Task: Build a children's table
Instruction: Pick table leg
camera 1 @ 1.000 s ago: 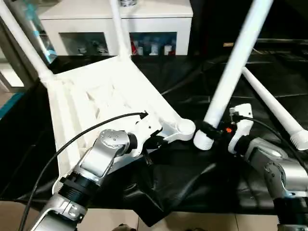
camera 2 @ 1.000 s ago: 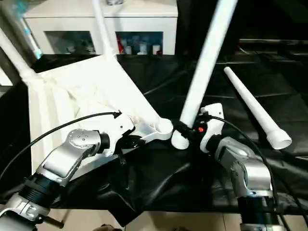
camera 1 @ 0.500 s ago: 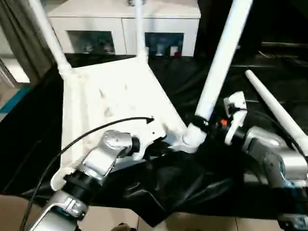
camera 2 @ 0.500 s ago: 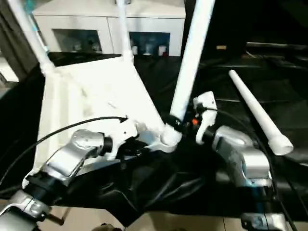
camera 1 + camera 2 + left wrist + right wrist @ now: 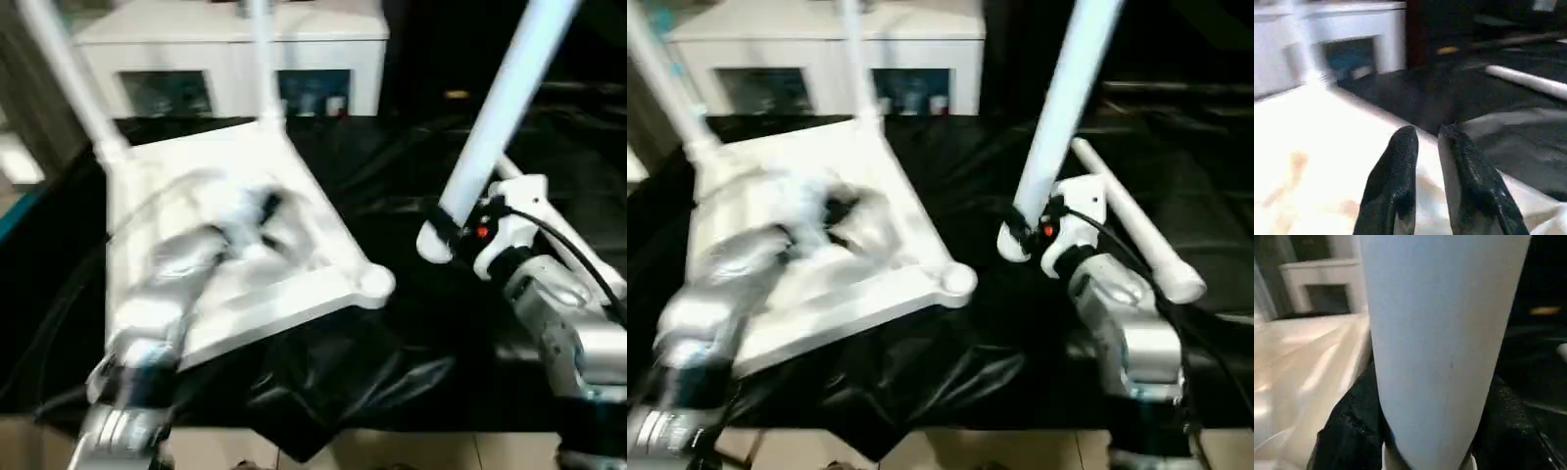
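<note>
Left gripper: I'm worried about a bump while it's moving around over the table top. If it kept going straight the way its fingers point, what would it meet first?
Probably the far edge of the upturned table top beneath the left gripper, then black sheet; depth is unclear.

Table top (image 5: pixel 245 245): upside down on the sheet (image 5: pixel 392 372), left of the right gripper (image 5: pixel 453 231), beneath the left gripper (image 5: pixel 1427 142). Two legs stand at its far corners. Held leg (image 5: pixel 500 108): between the right jaws, right of the empty corner socket (image 5: pixel 374 282). Loose leg (image 5: pixel 1136 230): beyond the right gripper. Cabinet (image 5: pixel 225 59): behind.
</note>
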